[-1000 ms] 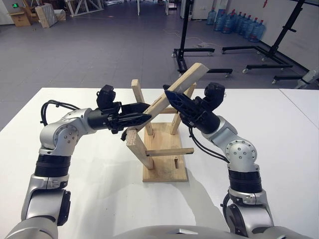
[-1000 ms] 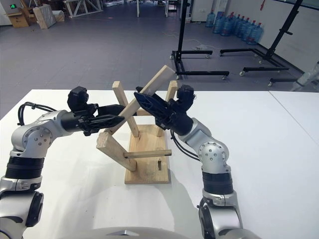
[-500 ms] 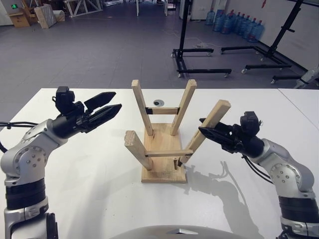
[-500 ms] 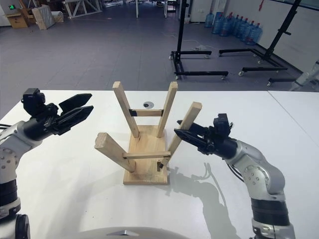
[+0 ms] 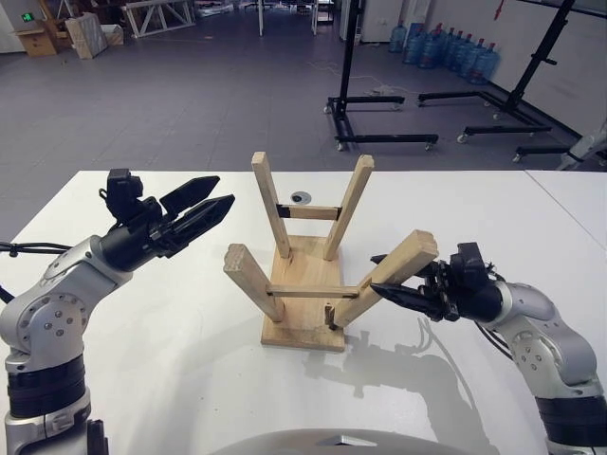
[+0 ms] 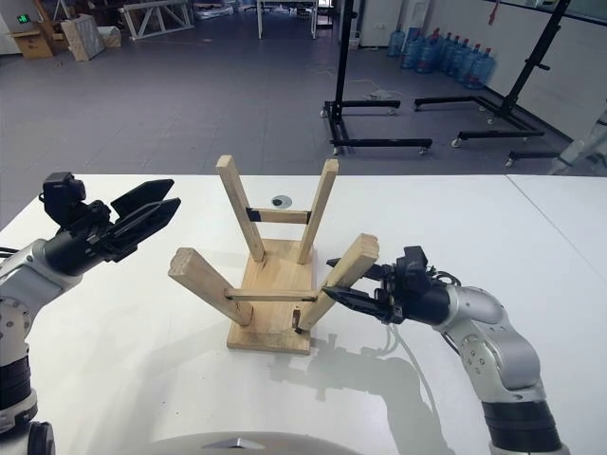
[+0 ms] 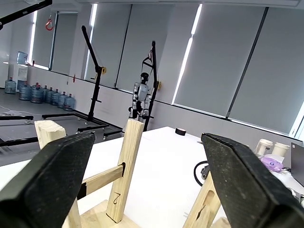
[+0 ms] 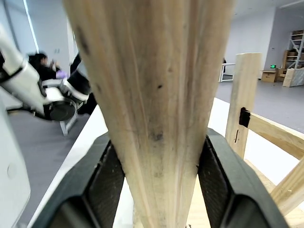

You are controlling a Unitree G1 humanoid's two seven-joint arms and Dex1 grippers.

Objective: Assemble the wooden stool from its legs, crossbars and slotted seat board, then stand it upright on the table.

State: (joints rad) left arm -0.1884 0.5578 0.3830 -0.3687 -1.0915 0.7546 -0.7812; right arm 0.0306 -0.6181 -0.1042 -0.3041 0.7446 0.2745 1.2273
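The slotted seat board lies flat on the white table. Two back legs stand upright in it, joined by a crossbar. A front left leg leans outward and carries another crossbar. The front right leg tilts to the right, its foot at the board's corner. My right gripper is shut on that leg, with a finger pressed against each side. My left gripper hangs open, left of the stool and above the table, its fingers spread wide.
A small dark round fitting sits in the table behind the stool. A second white table adjoins at the right. Black wheeled racks and water bottles stand on the floor beyond the far edge.
My left gripper let go, opened and drew back to the left. My right gripper swung the front right leg down and rightward, foot to the board's corner. The stool shifted slightly left.
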